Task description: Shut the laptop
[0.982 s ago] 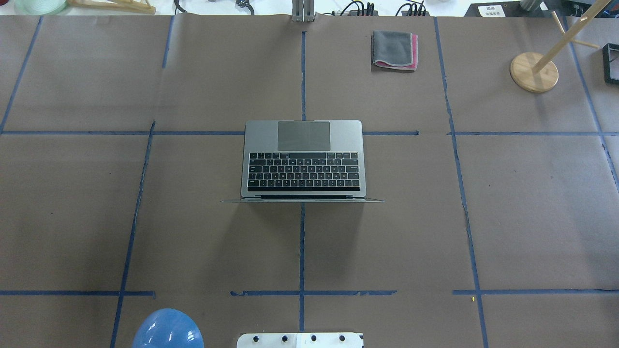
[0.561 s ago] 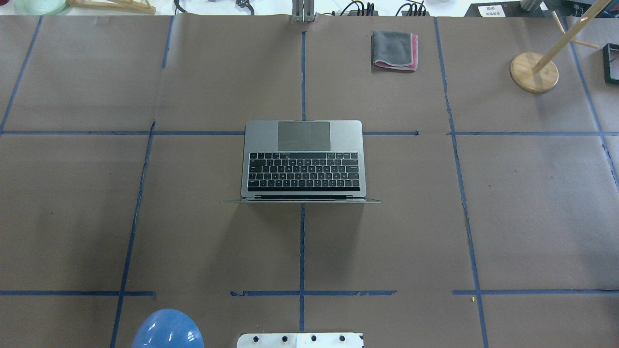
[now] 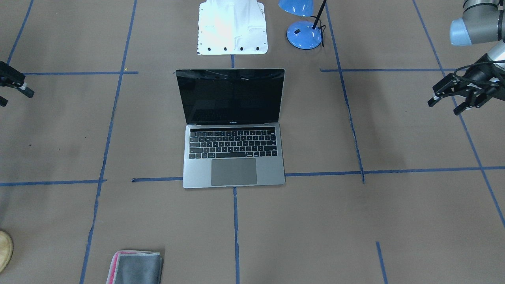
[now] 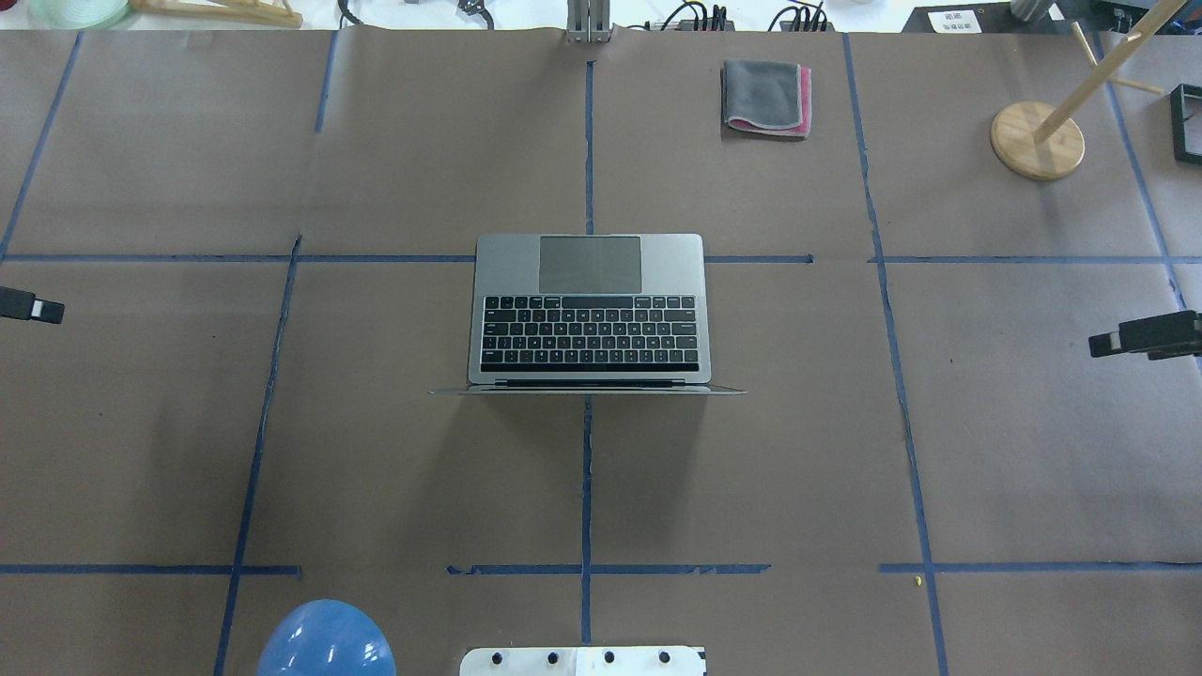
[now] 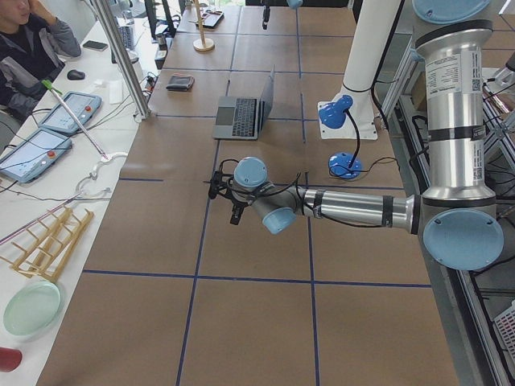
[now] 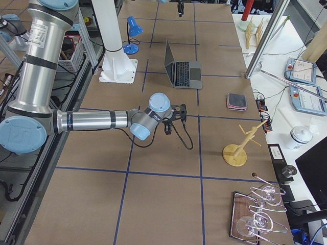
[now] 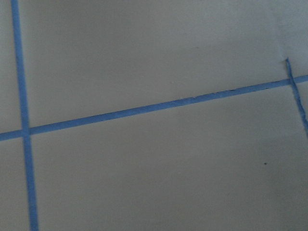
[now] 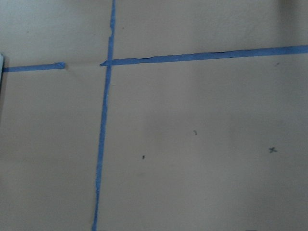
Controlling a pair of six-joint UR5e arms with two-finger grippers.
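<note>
The laptop (image 4: 590,282) stands open at the table's middle, its screen (image 3: 230,96) upright and black, its trackpad towards the far side from the robot. It also shows in the exterior left view (image 5: 241,117) and the exterior right view (image 6: 186,73). My left gripper (image 3: 444,108) hovers open and empty, far to the laptop's side; only its tip shows at the overhead view's left edge (image 4: 42,309). My right gripper (image 3: 15,98) is open and empty at the opposite side, its tip at the overhead view's right edge (image 4: 1108,344). Both wrist views show only brown paper and blue tape.
A folded grey-and-pink cloth (image 4: 765,97) lies at the far side. A blue desk lamp (image 3: 303,34) and the white robot base plate (image 3: 232,27) stand behind the laptop's lid. A wooden stand (image 4: 1038,139) is at the far right.
Both gripper tips have come into the overhead view, the left at its left edge and the right at its right edge. The laptop has not moved.
</note>
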